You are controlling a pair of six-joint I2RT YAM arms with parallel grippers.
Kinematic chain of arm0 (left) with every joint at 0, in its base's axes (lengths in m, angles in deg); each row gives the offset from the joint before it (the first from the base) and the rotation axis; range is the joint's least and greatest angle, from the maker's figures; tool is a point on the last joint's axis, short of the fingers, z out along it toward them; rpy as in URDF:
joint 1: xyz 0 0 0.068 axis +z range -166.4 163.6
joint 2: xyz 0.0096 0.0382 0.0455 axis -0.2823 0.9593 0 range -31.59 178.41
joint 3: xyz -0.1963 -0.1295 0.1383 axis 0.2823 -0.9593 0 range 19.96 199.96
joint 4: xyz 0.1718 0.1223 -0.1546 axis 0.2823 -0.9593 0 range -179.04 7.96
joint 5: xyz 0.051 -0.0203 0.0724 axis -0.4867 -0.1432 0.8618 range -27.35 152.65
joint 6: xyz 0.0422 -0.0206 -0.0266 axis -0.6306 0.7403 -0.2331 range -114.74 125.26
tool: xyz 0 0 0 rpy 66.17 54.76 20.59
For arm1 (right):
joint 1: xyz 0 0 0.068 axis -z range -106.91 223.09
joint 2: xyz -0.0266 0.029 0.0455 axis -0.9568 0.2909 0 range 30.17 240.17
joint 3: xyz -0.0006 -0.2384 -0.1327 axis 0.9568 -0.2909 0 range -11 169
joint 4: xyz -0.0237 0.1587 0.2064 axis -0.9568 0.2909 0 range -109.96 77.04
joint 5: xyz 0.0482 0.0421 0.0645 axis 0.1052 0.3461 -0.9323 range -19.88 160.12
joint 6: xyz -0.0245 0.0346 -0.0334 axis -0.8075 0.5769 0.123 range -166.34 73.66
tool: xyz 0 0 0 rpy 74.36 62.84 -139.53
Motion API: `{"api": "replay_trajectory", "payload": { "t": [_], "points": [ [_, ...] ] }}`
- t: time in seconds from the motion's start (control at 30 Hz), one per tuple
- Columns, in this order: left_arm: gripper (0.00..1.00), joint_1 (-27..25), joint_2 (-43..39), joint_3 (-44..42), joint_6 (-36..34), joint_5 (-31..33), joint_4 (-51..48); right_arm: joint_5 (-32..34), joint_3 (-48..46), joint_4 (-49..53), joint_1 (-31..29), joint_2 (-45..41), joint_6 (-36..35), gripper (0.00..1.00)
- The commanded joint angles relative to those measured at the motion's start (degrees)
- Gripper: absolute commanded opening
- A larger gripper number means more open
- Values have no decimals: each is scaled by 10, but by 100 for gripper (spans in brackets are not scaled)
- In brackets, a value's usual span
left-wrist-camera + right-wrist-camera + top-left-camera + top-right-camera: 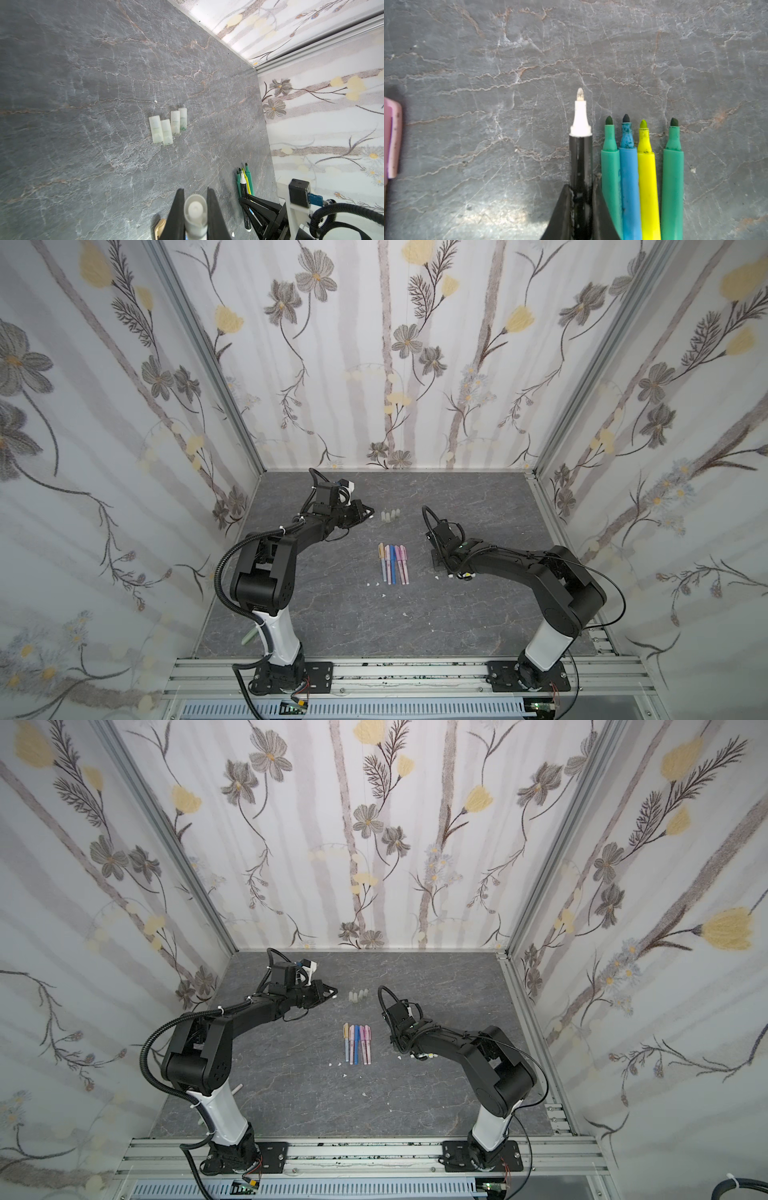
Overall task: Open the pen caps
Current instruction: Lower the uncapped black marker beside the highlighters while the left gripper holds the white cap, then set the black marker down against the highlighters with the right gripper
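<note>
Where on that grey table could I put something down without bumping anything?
Bare: the strip between the four translucent caps and the back wall, and the front stretch from the thin pens to the rail, bar a few white specks. Crowded: the middle, where caps, pens and the markers lie close.

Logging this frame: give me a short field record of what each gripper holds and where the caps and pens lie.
left gripper: shut on white cap
right gripper: shut on black-and-white marker, tip bare
translucent caps: four, clustered loose on the table
uncapped markers: two green, one blue, one yellow, side by side next to the held marker
thin pens: five in a row mid-table, apparently capped
</note>
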Motion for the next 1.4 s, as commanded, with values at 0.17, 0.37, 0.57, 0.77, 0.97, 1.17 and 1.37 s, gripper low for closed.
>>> {"api": "replay_trajectory", "payload": {
  "t": [0.17,0.37,0.57,0.77,0.97,1.17,1.37],
  "points": [
    [0,1,12,-2,-14,-7,14,22,8,13,0,7,-4,14],
    [0,1,15,-2,-15,-8,15,25,9,15,0,10,-4,16],
    [0,1,16,-3,-15,-8,15,28,10,16,0,16,-4,19],
    [0,1,18,-3,-16,-8,16,28,12,15,0,17,-6,23],
    [0,1,20,-1,-15,-8,16,30,13,16,0,16,-8,26],
    [0,1,23,-2,-15,-7,16,32,15,17,-1,16,-10,28],
    [0,1,23,-3,-15,-7,17,34,15,18,0,15,-14,31]
  ]
}}
